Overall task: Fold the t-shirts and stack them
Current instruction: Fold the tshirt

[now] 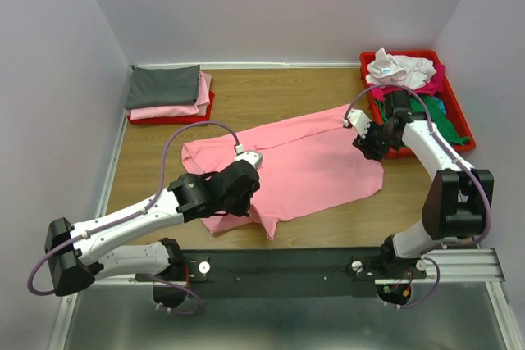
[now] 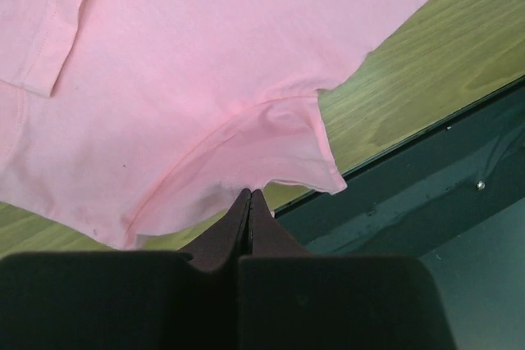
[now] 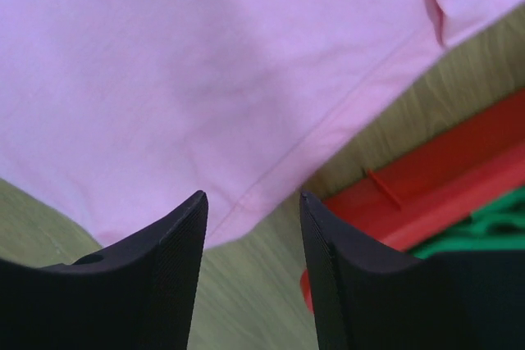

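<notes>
1. The pink t-shirt (image 1: 308,161) lies spread and rumpled across the middle of the wooden table (image 1: 271,96), running slantwise from near left to far right.
2. The left gripper (image 2: 249,194) is raised at the shirt's near-left edge with its jaws clenched tight. In the left wrist view the tips meet right at a curved hem. I read that as a pinch on the cloth, though the fold hides the contact itself.
3. In the overhead view the left gripper (image 1: 246,190) is over the pink cloth, and a sleeve flap lies just beside it toward the near edge.
4. The right gripper (image 3: 253,227) is released, jaws well apart and nothing between them. It hovers over the shirt's far-right hem; I cannot tell whether the tips touch the table.
5. In the overhead view the right gripper (image 1: 365,141) is between the shirt's edge and the red tray (image 1: 463,143).
6. That tray holds a loose heap, with a white tee (image 1: 398,67) on top and a green tee (image 1: 443,120) at the near end.
7. At far left, a dark grey tee (image 1: 164,86) lies folded on top of a folded pink one, on a second red tray (image 1: 207,112).
</notes>
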